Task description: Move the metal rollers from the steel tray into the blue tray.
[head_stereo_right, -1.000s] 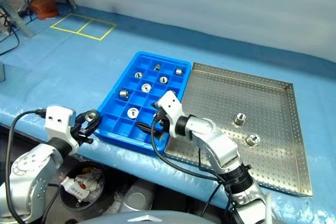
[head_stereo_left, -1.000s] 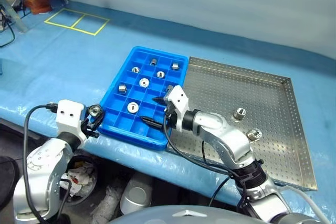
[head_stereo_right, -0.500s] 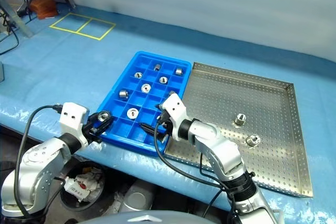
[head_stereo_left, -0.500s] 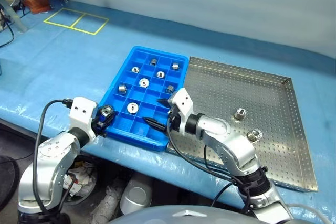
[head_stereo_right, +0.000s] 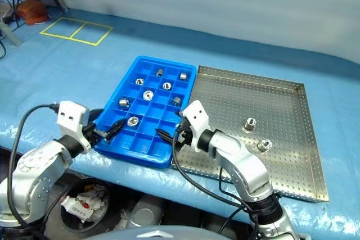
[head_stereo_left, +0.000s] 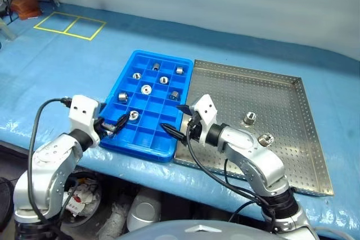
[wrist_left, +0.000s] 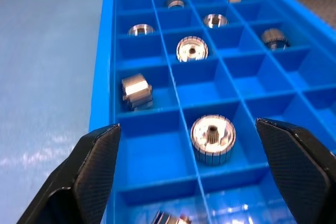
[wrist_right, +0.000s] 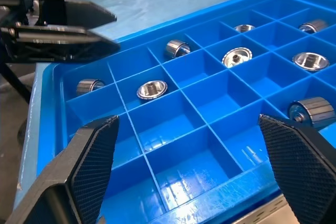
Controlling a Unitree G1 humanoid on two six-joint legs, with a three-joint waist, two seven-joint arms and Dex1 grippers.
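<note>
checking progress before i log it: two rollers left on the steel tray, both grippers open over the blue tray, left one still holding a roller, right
Not quite. The left gripper holds nothing: in the left wrist view its fingers stand wide apart over a roller lying in a compartment of the blue tray. The rest is right: two rollers on the steel tray, right gripper open.

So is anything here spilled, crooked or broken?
Nothing stands out. The metal rollers sit singly in compartments of the blue tray, some lying on their sides, and two rollers rest upright on the steel tray.

Steel tray (head_stereo_left: 281, 102) floor lies mostly bare (two metal rollers (head_stereo_left: 250, 118) near its middle); both grippers crowd the blue tray's (head_stereo_left: 130, 62) near edge.
</note>
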